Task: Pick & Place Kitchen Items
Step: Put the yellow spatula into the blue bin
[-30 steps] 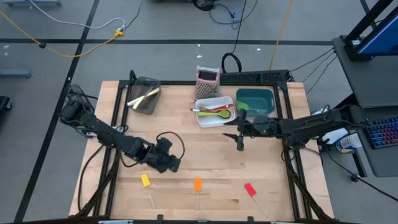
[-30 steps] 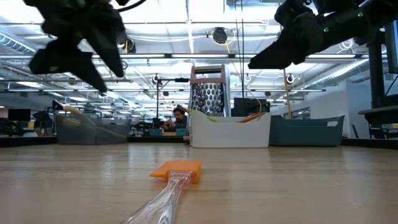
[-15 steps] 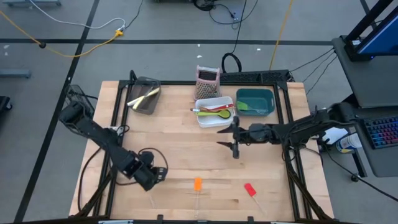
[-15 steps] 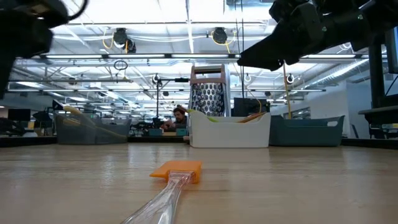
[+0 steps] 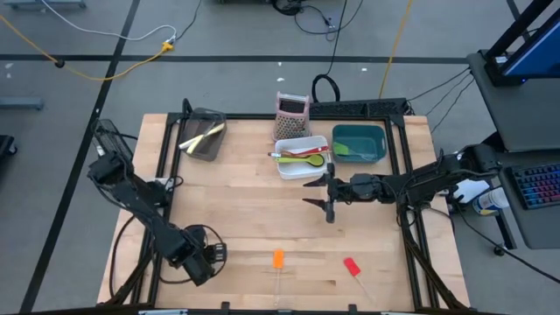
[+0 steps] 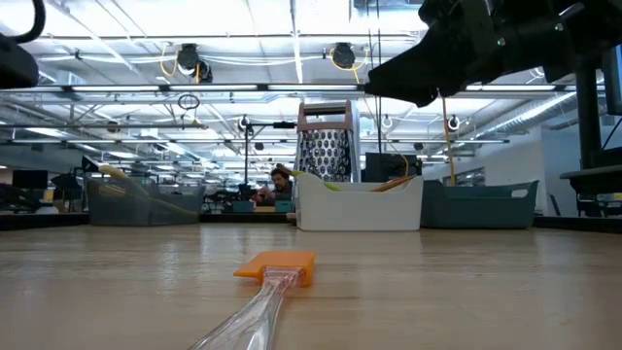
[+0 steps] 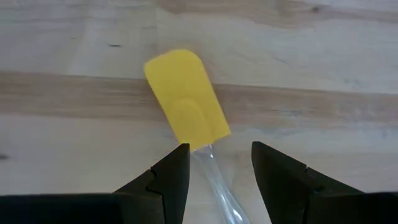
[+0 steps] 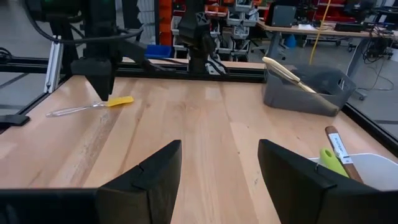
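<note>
While the left hand (image 5: 203, 260) sits low at the desk's (image 5: 254, 219) 7 o'clock corner in the high view, it covers the yellow spatula there. Orange spatula (image 5: 277, 260) lies at 6 o'clock, red spatula (image 5: 351, 267) at 5 o'clock, both apart from either hand. Right hand (image 5: 327, 193) hovers mid-desk, fingers apart, empty, at 6 o'clock of the white bin (image 5: 301, 165).

Low view: orange spatula (image 6: 278, 267) flat on desk, head toward the bins; right hand (image 6: 428, 68) overhead at 1 o'clock.

Left wrist view: left hand (image 7: 220, 163) released, fingers (image 7: 171, 177) either side of the clear handle just below the yellow spatula (image 7: 186, 98) head, not clamped.

Right wrist view: right hand (image 8: 219, 163) spread, nothing between; yellow spatula (image 8: 93, 106) far across desk under the left arm.
</note>
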Controlling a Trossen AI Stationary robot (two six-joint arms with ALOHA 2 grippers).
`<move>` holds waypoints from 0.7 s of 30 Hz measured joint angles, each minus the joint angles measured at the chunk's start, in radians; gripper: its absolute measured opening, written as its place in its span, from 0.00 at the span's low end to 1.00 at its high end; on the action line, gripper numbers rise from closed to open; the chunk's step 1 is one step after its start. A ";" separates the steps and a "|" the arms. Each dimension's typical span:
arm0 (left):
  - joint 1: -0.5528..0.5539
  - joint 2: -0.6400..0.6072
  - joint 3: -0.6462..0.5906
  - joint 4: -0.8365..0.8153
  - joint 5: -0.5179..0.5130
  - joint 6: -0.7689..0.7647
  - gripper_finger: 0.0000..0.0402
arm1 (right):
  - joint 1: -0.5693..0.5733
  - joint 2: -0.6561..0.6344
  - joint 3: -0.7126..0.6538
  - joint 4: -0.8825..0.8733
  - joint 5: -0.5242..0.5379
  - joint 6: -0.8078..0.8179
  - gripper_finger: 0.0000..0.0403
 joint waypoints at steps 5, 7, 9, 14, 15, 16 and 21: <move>-0.007 0.036 -0.002 -0.022 -0.001 -0.037 0.44 | 0.000 0.000 0.000 0.004 0.000 0.001 0.52; -0.007 0.052 -0.001 -0.030 0.001 -0.039 0.44 | 0.000 0.000 0.000 0.003 0.000 0.008 0.52; -0.008 0.065 -0.002 -0.045 0.003 -0.045 0.44 | 0.000 0.000 0.000 0.006 0.000 0.010 0.52; -0.006 0.084 -0.001 -0.062 0.026 -0.062 0.44 | 0.000 0.000 0.000 0.016 0.000 0.011 0.52; -0.007 0.085 0.000 -0.063 0.024 -0.062 0.44 | 0.000 0.000 0.000 0.019 0.000 0.011 0.52; -0.007 0.087 0.000 -0.063 0.018 -0.061 0.44 | 0.000 0.000 0.000 0.020 0.000 0.011 0.52; -0.008 0.088 0.001 -0.066 -0.018 -0.034 0.44 | 0.000 0.000 0.000 0.034 0.000 0.011 0.52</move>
